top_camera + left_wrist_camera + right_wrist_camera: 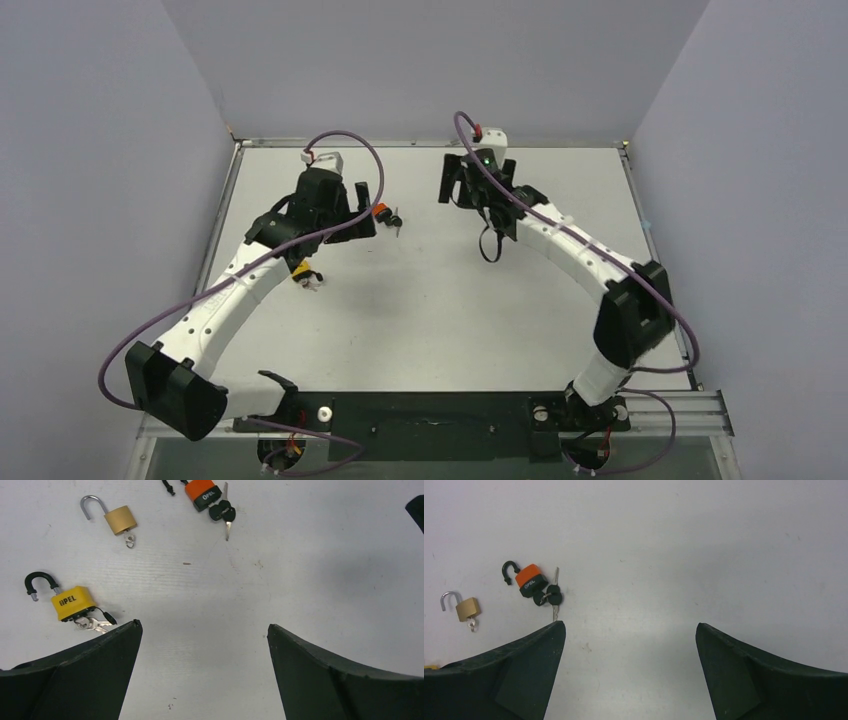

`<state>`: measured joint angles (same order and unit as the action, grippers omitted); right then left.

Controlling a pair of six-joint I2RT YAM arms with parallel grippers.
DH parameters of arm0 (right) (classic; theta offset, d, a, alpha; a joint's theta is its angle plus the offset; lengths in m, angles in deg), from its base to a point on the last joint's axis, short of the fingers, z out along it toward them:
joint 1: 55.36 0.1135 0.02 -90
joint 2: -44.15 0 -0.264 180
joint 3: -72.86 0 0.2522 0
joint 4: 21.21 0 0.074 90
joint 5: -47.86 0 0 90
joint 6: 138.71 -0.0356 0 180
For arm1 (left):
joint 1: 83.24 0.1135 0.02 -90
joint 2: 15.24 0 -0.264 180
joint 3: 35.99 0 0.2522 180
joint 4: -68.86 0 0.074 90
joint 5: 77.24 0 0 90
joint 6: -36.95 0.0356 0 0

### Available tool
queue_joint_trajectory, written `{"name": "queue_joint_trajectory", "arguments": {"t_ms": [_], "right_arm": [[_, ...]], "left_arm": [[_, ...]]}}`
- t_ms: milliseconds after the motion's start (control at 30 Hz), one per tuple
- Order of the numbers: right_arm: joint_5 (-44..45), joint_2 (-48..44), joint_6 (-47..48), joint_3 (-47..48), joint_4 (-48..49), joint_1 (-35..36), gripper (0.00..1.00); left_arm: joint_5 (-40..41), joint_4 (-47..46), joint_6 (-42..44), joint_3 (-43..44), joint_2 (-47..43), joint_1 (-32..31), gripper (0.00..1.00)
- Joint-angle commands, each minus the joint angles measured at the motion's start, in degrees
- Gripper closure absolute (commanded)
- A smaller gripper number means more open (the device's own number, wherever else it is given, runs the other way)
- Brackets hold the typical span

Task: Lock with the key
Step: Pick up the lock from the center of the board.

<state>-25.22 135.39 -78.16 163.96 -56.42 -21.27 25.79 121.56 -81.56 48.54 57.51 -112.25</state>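
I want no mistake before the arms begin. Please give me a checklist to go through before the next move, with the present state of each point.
1. The left tool is open and holds nothing: ok.
2. The right tool is open and holds nothing: ok.
3. The yellow padlock, brass padlock and orange padlock lie apart, none touching another: ok.
4. All shackles pressed shut: not ok, all three stand open.
5. Each padlock has keys at its base: ok.
6. These are fully seated in the keyholes: cannot tell.
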Motion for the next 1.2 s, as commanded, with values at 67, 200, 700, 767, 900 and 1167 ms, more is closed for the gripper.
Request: {"name": "queue_joint_trajectory", "arguments": {"t_ms": [67,200,700,767,900,1167], "right_arm": [[-6.3,20.4,11.9,20.3,2.6,0.0,0.01],[-11.2,31.6,13.2,31.6,2.2,0.4,0.01],[-18.1,54.8,1.2,51.8,12.6,3.0,0.01],[-18.7,56.6,-0.4,54.4,12.7,3.2,0.01],[-18.0,58.8,-3.5,57.9,10.8,4.2,0.0],[-19.4,60.0,-10.5,55.6,12.2,5.7,0.01]], "left_arm": [[-5.4,4.3,-3.1,3.9,0.2,9.9,0.03],[-10.3,5.5,-4.1,3.2,-1.9,16.2,0.03],[-16.7,7.4,-8.3,2.0,-6.8,17.9,0.03],[-17.0,7.8,-8.2,2.2,-6.9,18.0,0.03],[-18.3,8.8,-8.3,2.8,-7.2,18.6,0.03],[-20.5,8.2,-9.4,2.7,-7.8,19.0,0.03]]}}
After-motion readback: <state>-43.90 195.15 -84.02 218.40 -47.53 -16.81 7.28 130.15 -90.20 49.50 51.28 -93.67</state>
